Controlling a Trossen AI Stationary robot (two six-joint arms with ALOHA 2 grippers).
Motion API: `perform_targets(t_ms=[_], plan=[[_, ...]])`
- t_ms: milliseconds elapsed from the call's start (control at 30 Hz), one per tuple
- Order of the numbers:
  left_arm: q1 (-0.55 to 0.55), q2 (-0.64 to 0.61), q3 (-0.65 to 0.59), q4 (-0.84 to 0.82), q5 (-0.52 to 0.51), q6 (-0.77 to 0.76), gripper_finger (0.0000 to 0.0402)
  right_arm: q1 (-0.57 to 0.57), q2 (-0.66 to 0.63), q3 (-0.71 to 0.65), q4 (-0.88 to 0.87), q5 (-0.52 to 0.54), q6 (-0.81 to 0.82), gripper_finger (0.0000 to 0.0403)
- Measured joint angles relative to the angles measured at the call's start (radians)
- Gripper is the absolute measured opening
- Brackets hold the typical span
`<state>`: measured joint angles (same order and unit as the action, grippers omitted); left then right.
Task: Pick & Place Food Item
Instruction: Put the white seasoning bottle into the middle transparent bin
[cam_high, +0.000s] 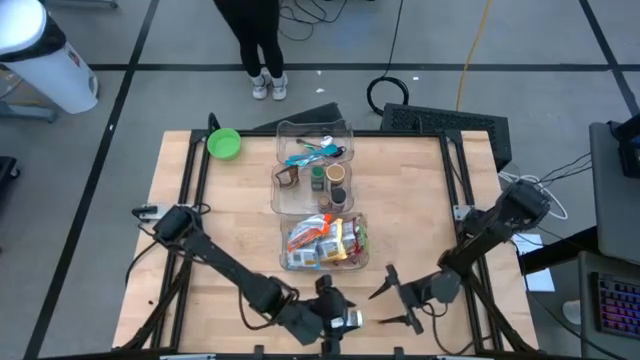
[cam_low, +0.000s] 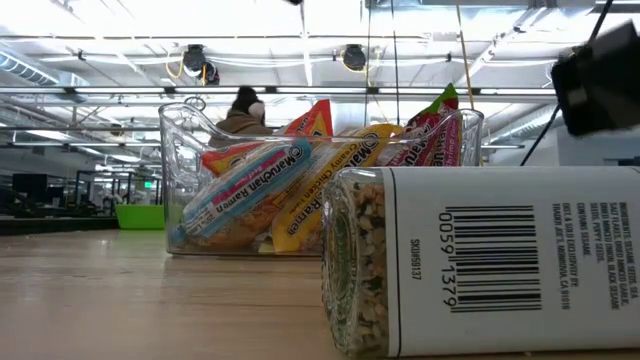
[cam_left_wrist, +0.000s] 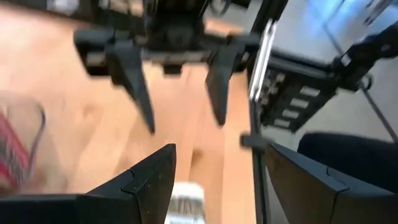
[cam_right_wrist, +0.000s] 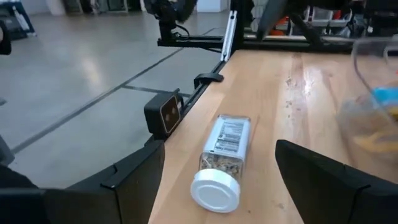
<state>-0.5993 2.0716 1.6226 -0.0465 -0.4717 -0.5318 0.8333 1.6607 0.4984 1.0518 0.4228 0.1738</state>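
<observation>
A green bowl (cam_high: 223, 143) sits at the far left corner of the wooden worktop (cam_high: 240, 230). Beyond the far edge a person (cam_high: 256, 40) in dark trousers and white shoes stands on the grey floor (cam_high: 160, 40). A black panel (cam_high: 445, 122) lies near the far right corner, beside coiled black cable (cam_high: 388, 92).

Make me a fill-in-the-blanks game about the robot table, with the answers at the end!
1. The spice jar with the white cap lies on its ____.
2. The bowl at the table's corner is colored ____.
3. The ramen packets sit inside a clear ____.
4. The right gripper has its fingers ____ and holds nothing.

Missing words: side; green; bin; open
</observation>
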Motion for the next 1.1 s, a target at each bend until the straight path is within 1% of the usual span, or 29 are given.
perform_targets(t_ms=[67, 233, 400, 533, 667, 933, 1100], plan=[[-0.006, 0.003, 0.0, -0.044, 0.01, -0.052, 0.025, 0.0, 0.043, 0.0, 0.04, 0.001, 0.021, 0.0297], [-0.006, 0.004, 0.0, -0.131, 0.096, -0.17, 0.025, -0.016, 0.147, 0.001, 0.106, 0.0, 0.085, 0.0297], [0.007, 0.014, -0.001, -0.158, 0.127, -0.185, 0.025, -0.037, 0.241, 0.031, 0.165, 0.0, 0.103, 0.0297], [0.02, 0.037, -0.001, -0.163, 0.156, -0.179, 0.025, -0.055, 0.295, 0.07, 0.18, -0.004, 0.103, 0.0297], [0.034, 0.04, -0.002, -0.217, 0.165, -0.178, 0.025, -0.061, 0.331, 0.112, 0.179, -0.007, 0.102, 0.0297], [0.041, 0.039, -0.002, -0.337, 0.166, -0.174, 0.025, -0.048, 0.335, 0.148, 0.168, -0.008, 0.128, 0.0297], [0.043, 0.039, -0.002, -0.353, 0.157, -0.156, 0.025, -0.031, 0.335, 0.182, 0.051, 0.001, 0.129, 0.0297]])
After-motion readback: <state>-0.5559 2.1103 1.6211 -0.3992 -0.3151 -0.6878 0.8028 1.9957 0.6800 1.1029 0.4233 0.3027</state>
